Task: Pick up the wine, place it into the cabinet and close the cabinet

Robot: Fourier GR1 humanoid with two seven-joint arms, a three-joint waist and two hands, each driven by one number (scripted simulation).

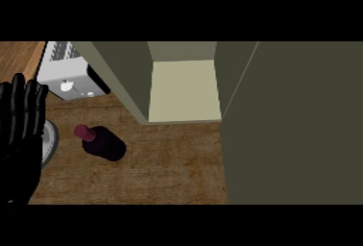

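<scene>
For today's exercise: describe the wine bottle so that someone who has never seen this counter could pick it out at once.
Start at the tall olive-green cabinet standing open on the brown counter. In front of its opening and a little to the left stands the wine bottle. It is the only dark purple thing there, with a magenta cap, unlike the white toaster behind it.

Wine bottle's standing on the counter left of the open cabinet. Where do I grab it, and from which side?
Probably the wide dark body of the wine bottle, below the narrow capped neck. It stands upright and apart from other things, so a sideways wrap suits it. Only the left hand shows, open at the view's left edge, with free counter between. Coming in from the bottle's left looks simplest.
</scene>
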